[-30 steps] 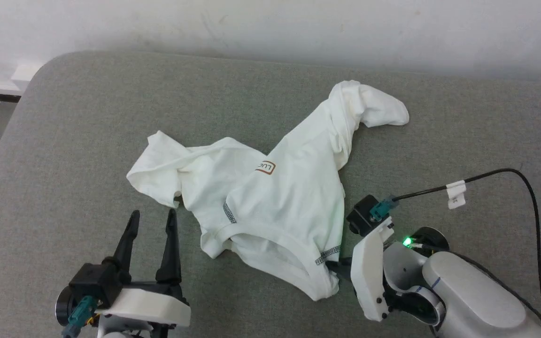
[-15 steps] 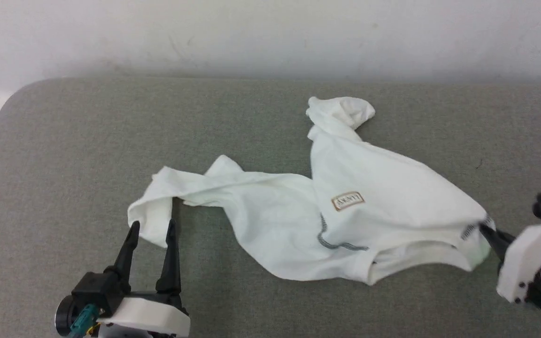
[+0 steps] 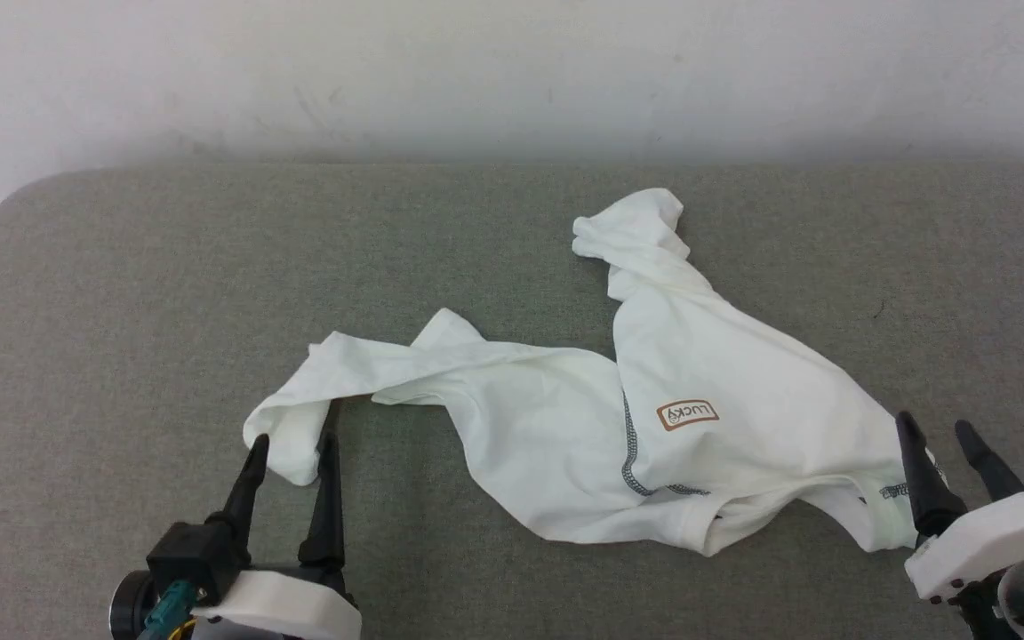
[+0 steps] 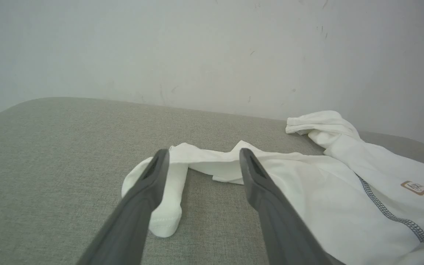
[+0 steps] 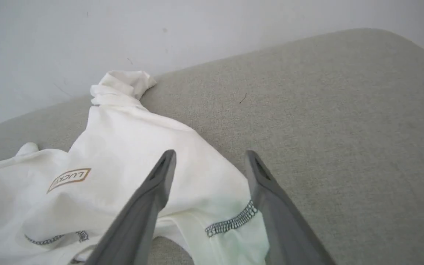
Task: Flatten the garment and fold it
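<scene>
Grey padded surface (image 3: 121,293) before a pale wall (image 3: 512,71): the white shirt (image 3: 743,373) is seen drawn out across the middle, pulled rightward from the heap it formed a second ago. Its near-right hem corner (image 3: 894,498), pinched half a second ago, is now released. The right gripper (image 3: 932,421) is shown wide open and empty, fingers poised at that corner. The left gripper (image 3: 293,437) is likewise spread wide with nothing held, its tips beside the cuff of the left sleeve (image 3: 361,364). The far sleeve (image 3: 632,227) is left bunched and the body wrinkled, so flattening is judged unfinished and folding not begun.
</scene>
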